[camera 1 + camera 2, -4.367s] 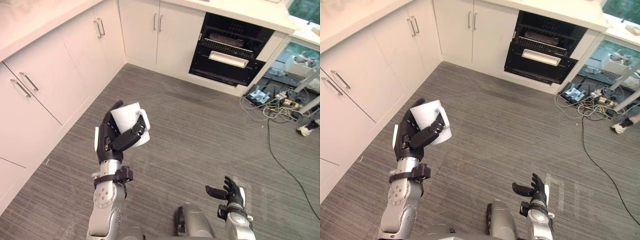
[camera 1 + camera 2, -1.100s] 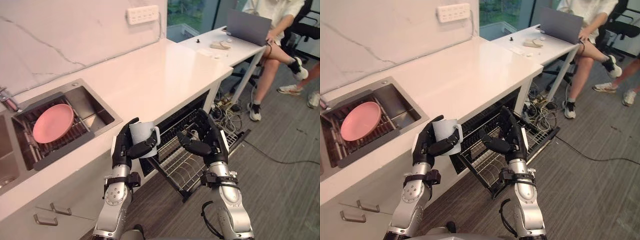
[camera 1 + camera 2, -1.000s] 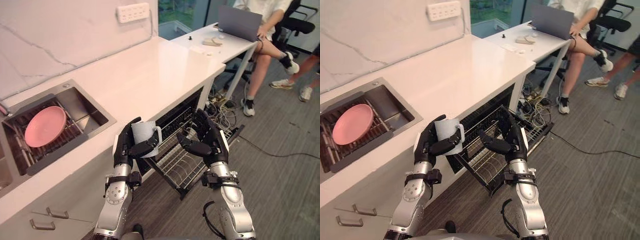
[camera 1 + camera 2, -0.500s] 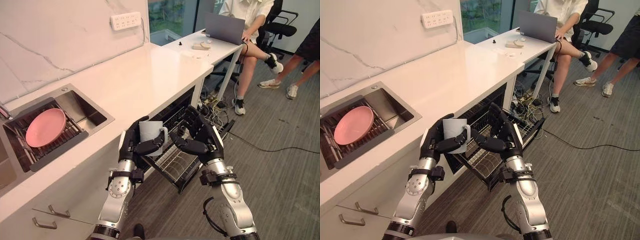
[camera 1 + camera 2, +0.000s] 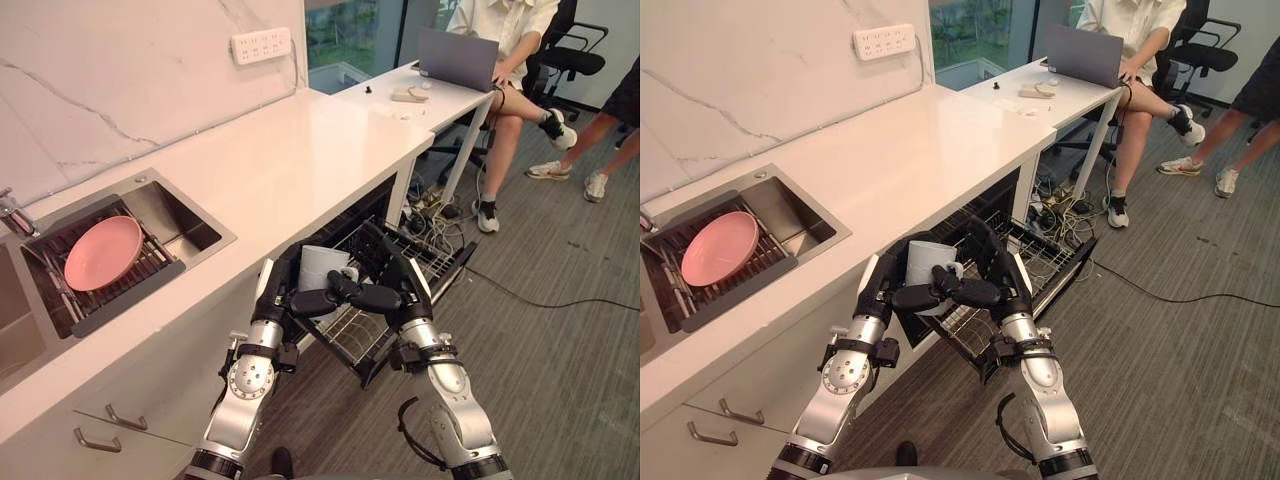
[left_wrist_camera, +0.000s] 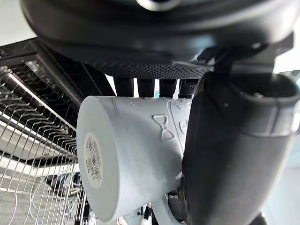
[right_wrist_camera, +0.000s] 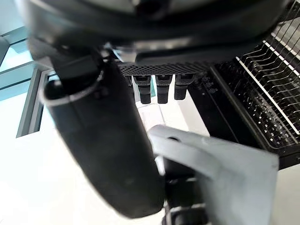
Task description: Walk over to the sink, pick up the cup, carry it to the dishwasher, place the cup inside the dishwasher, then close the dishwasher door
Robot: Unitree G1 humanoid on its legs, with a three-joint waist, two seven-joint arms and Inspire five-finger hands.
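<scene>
My left hand (image 5: 274, 296) is shut on a pale blue-white cup (image 5: 321, 268), holding it upright over the pulled-out wire rack (image 5: 352, 336) of the open dishwasher (image 5: 372, 207) under the counter. In the left wrist view the cup (image 6: 136, 159) sits between the fingers and the thumb, its base towards the camera. My right hand (image 5: 396, 291) is just right of the cup, fingers straight and thumb reaching across to the cup's front. Whether the thumb touches the cup I cannot tell.
A sink (image 5: 190, 228) with a pink plate (image 5: 103, 253) on a grate lies left of the white counter (image 5: 290, 150). Cables (image 5: 437, 212) lie on the floor beyond the rack. A person (image 5: 505, 30) sits at a desk with a laptop (image 5: 458, 58); another person's legs (image 5: 615, 135) stand far right.
Both hands have moved closer to the dishwasher rack. The right hand has closed in on the cup, its thumb now at the cup's front.
</scene>
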